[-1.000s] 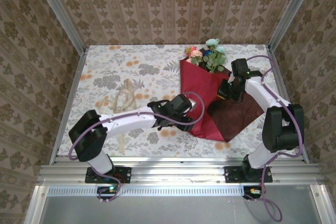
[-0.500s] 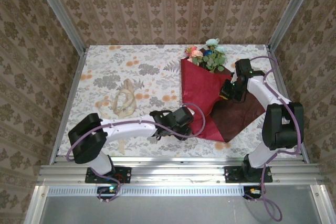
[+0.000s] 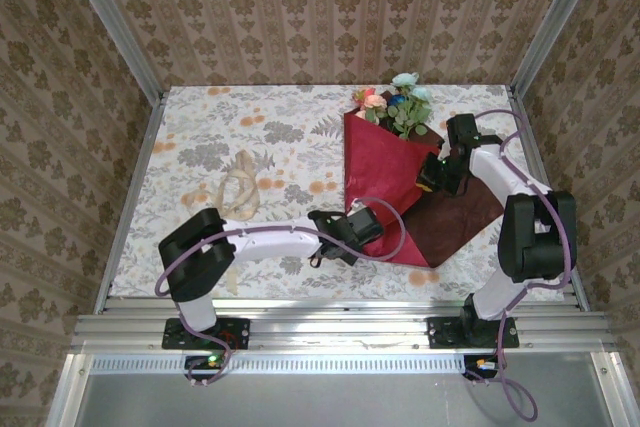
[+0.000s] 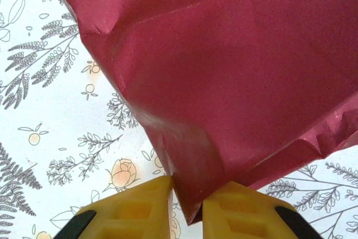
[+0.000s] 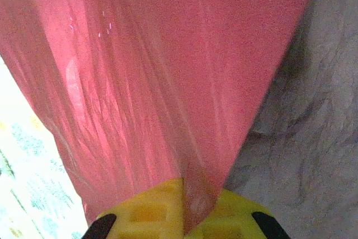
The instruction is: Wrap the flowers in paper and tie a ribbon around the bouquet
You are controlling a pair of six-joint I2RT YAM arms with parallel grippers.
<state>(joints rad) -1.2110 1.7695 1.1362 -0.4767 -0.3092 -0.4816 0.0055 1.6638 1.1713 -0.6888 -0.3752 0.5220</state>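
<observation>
Left pincer [image 4: 188, 197] newly lower, closing on creased matte red paper [image 4: 235, 65] corner; right pincer [image 5: 193, 197] tight on glossy fold.

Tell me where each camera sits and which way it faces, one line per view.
Top external: above and behind the arm bases, looking down on the table, flowers, paper and ribbon; both arms show.
Left wrist: on the left arm, looking past the yellow fingers of the left gripper at the paper corner between them.
Right wrist: likewise, the right gripper pinching the paper's edge.
Shared: all three show the red paper.
</observation>
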